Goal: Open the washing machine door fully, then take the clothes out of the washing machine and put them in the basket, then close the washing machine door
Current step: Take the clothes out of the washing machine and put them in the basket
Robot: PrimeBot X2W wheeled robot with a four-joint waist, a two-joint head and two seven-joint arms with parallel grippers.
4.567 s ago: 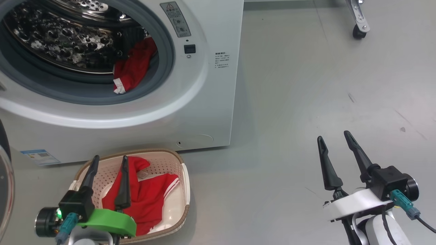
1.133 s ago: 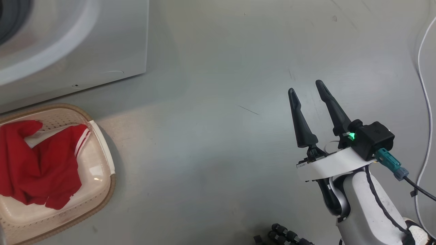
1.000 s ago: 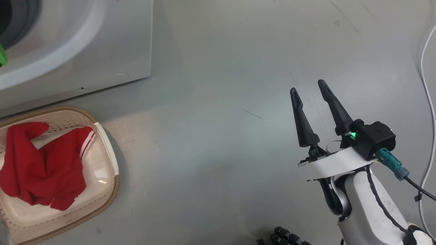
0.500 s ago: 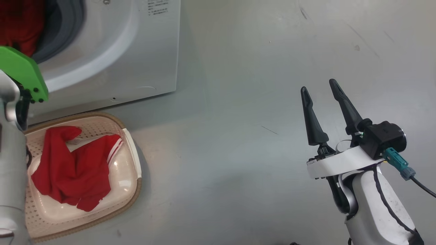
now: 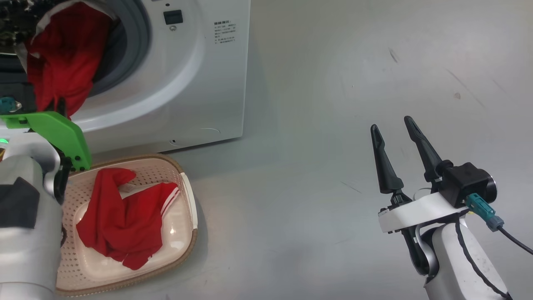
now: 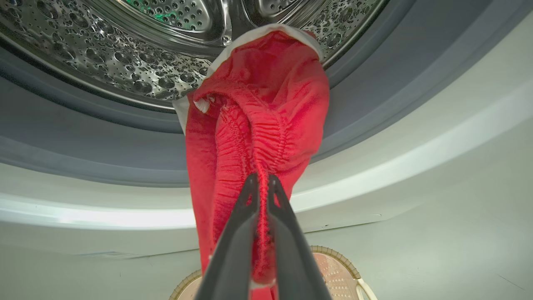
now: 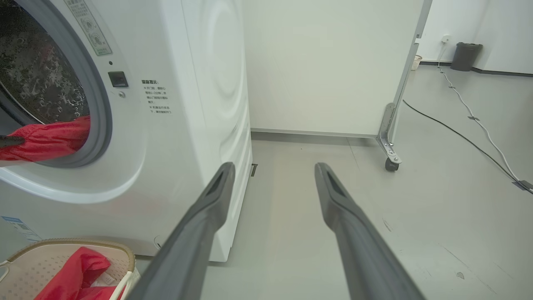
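Step in hand: you are on the unloading step; a piece of the clothes [image 6: 258, 104] is partway out of the washing machine [image 5: 200, 62].
Left jaws: clamped together on a fold of that red garment, which is pinched between the dark fingers [image 6: 239, 233].
Held garment: its upper end with the white trim lies at the lip of the steel drum [image 6: 125, 54]. The rest drapes across the grey seal [image 6: 83, 137] and down over the white front.
Basket [image 5: 188, 196]: on the floor just in front of the machine, below the opening. Another red piece with white stripes [image 5: 120, 216] already lies in it.
Right jaws: wide apart and empty, over bare floor [image 5: 312, 125] well to the right of the machine.
Next move: as you judge it, draw the cloth clear of the seal and lower it over the basket. Part the left jaws only once the fabric hangs inside the rim.
Risk: the trailing end may catch on the seal or spill over the basket's edge.
Left to do: check the drum for more, then shut the washing machine door.
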